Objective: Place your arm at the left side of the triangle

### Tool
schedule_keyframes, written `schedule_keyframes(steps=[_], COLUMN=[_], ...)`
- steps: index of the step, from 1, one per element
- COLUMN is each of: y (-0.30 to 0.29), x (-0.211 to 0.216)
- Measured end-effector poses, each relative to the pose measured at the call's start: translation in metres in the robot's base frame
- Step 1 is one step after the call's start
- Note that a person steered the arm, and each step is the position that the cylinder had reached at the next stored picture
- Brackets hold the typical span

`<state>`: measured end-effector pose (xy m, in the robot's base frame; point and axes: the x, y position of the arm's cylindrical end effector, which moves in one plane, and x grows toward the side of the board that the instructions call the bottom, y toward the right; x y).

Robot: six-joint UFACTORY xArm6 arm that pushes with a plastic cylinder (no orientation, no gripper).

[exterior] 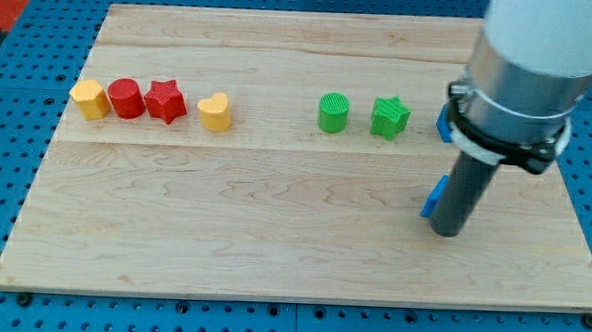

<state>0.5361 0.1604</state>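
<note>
My tip [447,232] rests on the wooden board [273,225] at the view's right. A blue block [434,197] peeks out from behind the rod's left edge, mostly hidden, so I cannot make out its shape. A second blue block [444,123] shows as a sliver at the left edge of the arm's collar, its shape also hidden. No triangle can be made out clearly. A green star [390,118] and a green cylinder [333,114] lie to the left of the arm.
A yellow heart [215,111], a red star [165,100], a red cylinder [126,98] and a yellow hexagon-like block [89,99] stand in a row at the view's left. The arm's body [525,76] covers the board's top right. Blue pegboard [5,173] surrounds the board.
</note>
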Motion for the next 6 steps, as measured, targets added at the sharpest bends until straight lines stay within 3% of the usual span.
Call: schedule_keyframes(steps=[1,2,3,4,6], y=[0.015,0.022,-0.008,-0.046,-0.052], x=[-0.034,-0.033,0.005,-0.003,-0.040])
